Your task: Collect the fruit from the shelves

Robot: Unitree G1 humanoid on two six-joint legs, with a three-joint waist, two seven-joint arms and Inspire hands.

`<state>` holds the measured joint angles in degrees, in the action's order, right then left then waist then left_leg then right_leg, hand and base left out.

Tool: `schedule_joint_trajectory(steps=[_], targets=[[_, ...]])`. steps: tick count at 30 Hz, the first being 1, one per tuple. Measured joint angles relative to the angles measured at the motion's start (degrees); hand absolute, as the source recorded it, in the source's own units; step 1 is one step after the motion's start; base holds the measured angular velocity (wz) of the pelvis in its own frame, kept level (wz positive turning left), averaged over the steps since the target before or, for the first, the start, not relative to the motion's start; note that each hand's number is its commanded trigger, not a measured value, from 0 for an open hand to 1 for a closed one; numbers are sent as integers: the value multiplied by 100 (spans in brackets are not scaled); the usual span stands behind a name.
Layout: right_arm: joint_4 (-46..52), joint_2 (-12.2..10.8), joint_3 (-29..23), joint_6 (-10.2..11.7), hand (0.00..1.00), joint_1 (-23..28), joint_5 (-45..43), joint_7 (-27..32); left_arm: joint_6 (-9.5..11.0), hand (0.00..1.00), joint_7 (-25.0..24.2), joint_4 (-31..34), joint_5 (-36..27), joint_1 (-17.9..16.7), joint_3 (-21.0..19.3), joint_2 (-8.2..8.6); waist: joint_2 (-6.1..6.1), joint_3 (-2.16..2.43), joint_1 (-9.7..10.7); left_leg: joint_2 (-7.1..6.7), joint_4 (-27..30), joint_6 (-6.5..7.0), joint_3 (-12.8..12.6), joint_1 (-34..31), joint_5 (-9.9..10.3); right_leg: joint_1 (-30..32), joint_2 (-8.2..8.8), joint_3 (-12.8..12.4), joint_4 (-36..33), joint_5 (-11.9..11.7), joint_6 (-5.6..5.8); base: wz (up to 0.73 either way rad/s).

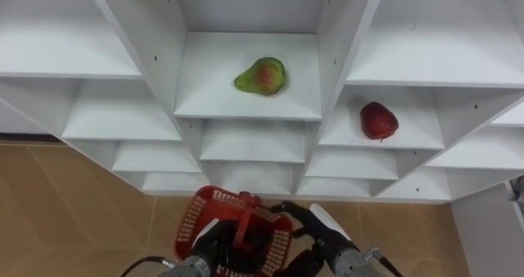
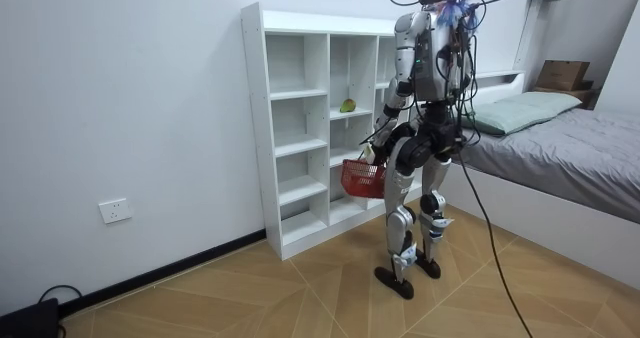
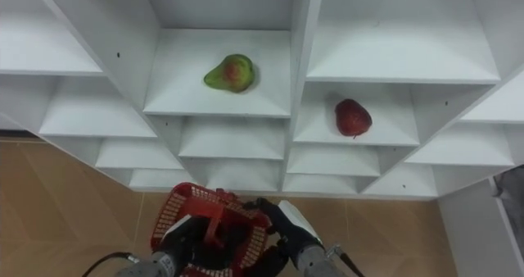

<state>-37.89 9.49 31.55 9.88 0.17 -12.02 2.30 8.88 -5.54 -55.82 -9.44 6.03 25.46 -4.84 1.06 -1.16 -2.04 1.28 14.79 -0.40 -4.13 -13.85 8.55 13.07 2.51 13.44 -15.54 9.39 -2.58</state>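
Note:
A green fruit with a red blush point(image 1: 261, 75) lies on a shelf in the middle column of the white closet point(image 1: 327, 56). A red fruit point(image 1: 378, 120) sits one shelf lower in the column to its right. Below them, close to my body, hangs a red mesh basket point(image 1: 190, 220) with an upright handle. My left hand point(image 1: 211, 242) is curled at that handle. My right hand point(image 1: 321, 226) hovers by the basket's right rim, its dark fingers relaxed and holding nothing. What lies inside the basket is hidden. In the room view I stand facing the closet point(image 2: 300, 128).
The closet's other compartments point(image 1: 74, 47) are bare white shelves. Wooden floor point(image 1: 74, 203) lies below and to the left. A white side panel point(image 1: 491, 228) stands at the lower right. A bed point(image 2: 560, 148) is to my right at the room view's right.

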Motion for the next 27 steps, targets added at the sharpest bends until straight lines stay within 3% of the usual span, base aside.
schedule_joint_trajectory(steps=[10,27], targets=[[0,-1,17,-120,0,2,5,-53,-8,100,-3,-1,-10,3,9,-7,16,11,6,0,47,7,-6,4,-4,-12,7,-6,-35,-1,-1,0],[132,136,94,-120,0,37,-77,-296,-4,100,288,-266,2,10,-19,-42,23,6,-4,3,46,8,-26,124,-4,-115,-2,-44,-27,0,0,0]])
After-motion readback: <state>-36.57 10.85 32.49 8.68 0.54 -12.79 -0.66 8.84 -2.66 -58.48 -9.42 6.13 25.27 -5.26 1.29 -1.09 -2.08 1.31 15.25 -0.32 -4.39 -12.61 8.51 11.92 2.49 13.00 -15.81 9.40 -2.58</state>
